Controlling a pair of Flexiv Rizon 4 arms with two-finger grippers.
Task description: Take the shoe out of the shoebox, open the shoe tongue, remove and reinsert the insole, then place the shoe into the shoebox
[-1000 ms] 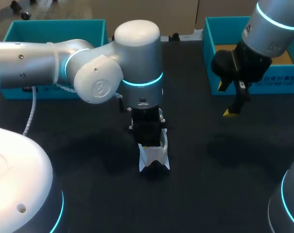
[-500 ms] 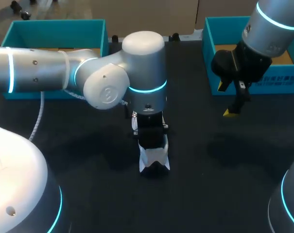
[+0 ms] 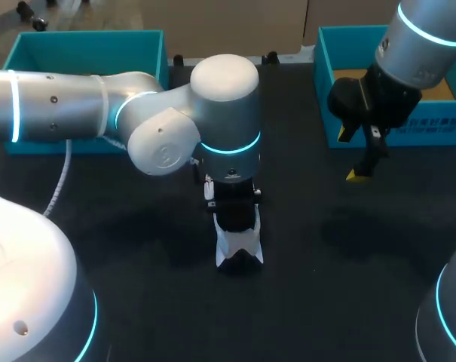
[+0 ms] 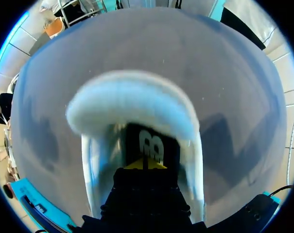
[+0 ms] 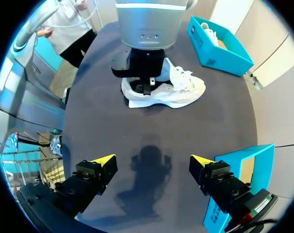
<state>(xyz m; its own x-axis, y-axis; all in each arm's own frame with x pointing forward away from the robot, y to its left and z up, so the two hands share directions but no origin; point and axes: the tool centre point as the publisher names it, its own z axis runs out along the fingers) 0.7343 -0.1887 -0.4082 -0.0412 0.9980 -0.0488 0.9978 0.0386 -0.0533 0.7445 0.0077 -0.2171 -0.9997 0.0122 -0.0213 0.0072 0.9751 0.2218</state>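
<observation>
Left claw (image 4: 146, 164) down inside shoe (image 3: 229, 243), mid-desk (image 3: 152, 302), tips pinched together. Right claw (image 5: 151, 160) wide open, hovering by right-edge shoebox (image 3: 327, 90).

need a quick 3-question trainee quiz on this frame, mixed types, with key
1. True or false: the shoe rests on the table.
2. The right gripper is: A) open and empty; B) shut on the shoe; C) shut and empty.
3. Fill in: the ___ gripper is at the shoe's opening.

Key: 1 true; 2 A; 3 left gripper.
</observation>
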